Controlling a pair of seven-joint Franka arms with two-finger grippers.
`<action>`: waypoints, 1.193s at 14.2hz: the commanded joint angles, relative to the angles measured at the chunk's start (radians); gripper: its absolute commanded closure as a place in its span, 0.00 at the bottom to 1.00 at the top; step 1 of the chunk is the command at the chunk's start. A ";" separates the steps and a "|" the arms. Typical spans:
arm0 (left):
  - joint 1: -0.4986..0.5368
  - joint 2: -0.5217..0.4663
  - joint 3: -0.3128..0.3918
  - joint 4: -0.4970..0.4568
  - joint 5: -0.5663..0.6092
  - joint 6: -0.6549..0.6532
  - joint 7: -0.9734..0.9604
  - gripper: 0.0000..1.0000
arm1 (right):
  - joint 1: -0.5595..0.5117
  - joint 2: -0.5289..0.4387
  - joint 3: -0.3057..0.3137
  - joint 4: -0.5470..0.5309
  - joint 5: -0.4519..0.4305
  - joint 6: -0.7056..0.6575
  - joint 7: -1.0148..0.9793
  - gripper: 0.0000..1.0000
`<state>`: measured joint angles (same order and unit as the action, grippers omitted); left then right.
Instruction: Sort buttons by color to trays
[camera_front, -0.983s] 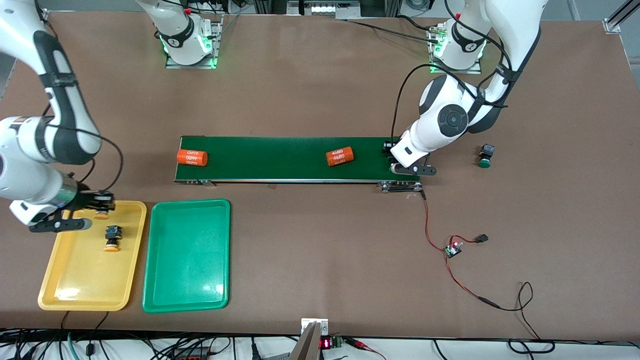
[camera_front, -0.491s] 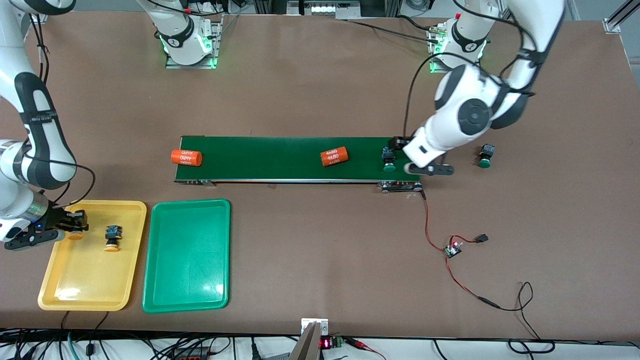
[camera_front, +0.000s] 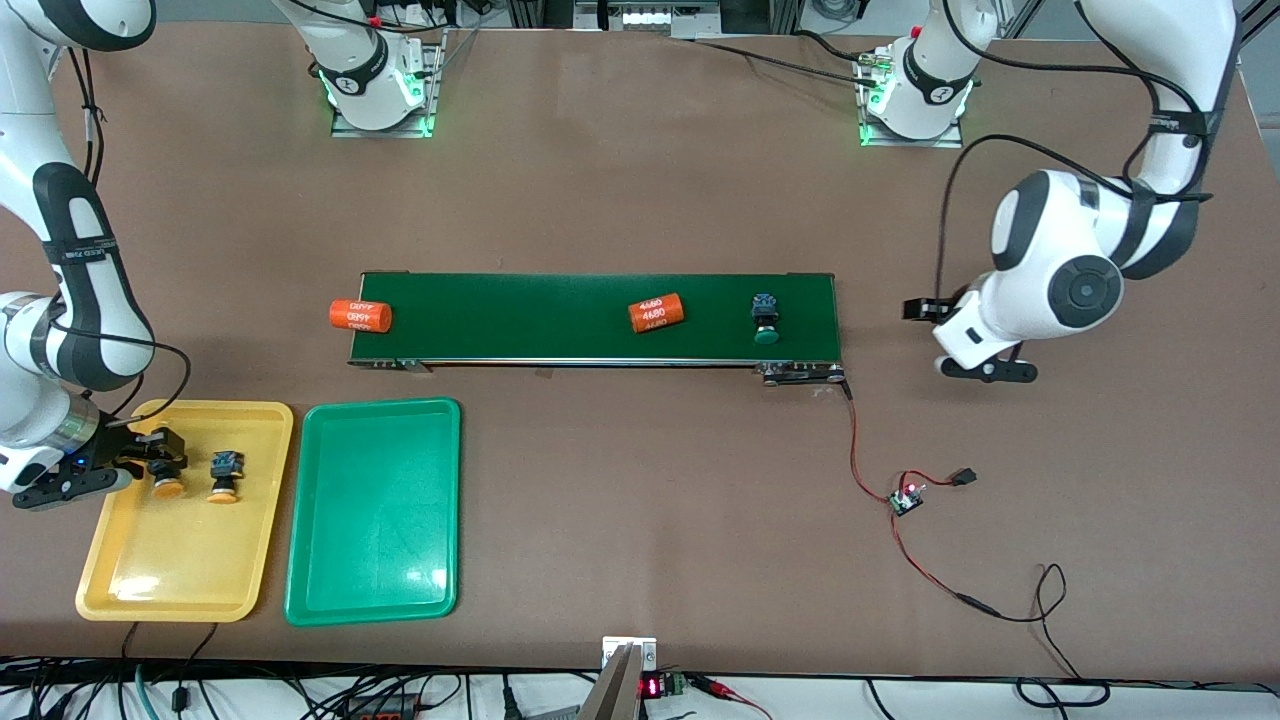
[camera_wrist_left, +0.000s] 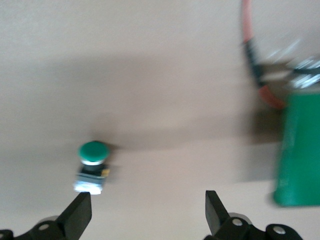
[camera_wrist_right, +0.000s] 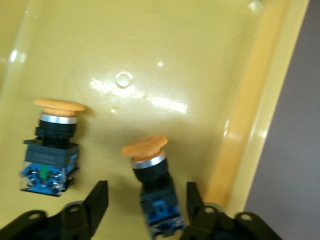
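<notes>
You see two yellow-capped buttons (camera_front: 167, 473) (camera_front: 224, 473) in the yellow tray (camera_front: 130, 590), green tray (camera_front: 375, 570) beside it, one green button (camera_front: 766, 318) on the conveyor belt (camera_front: 560, 310), another green button (camera_wrist_left: 92, 167) on the worktop (camera_front: 640, 500) under your left gripper (camera_wrist_left: 147, 210), fingers wide, right gripper (camera_wrist_right: 145, 202) fingers parted around one yellow button, two orange cylinders (camera_front: 361, 315) (camera_front: 655, 312).

Two yellow-capped buttons (camera_front: 167, 468) (camera_front: 225, 476) lie in the yellow tray (camera_front: 150, 590); a green-capped button (camera_front: 766, 318) rides the conveyor belt (camera_front: 560, 310).
</notes>
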<state>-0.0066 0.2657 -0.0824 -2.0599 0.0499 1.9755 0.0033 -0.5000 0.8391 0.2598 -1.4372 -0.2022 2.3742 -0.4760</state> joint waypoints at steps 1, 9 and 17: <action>-0.001 -0.017 0.073 -0.087 0.036 0.031 0.154 0.00 | 0.008 -0.136 0.048 -0.099 0.015 -0.132 0.156 0.00; 0.007 -0.019 0.202 -0.365 0.035 0.475 0.448 0.00 | 0.043 -0.742 0.206 -0.618 0.252 -0.293 0.537 0.00; 0.007 0.012 0.201 -0.404 0.030 0.548 0.446 0.66 | 0.383 -0.785 0.239 -0.663 0.282 -0.221 1.055 0.00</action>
<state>0.0002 0.2797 0.1165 -2.4595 0.0686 2.5133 0.4366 -0.2048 0.0591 0.5065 -2.0760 0.0742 2.1084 0.4588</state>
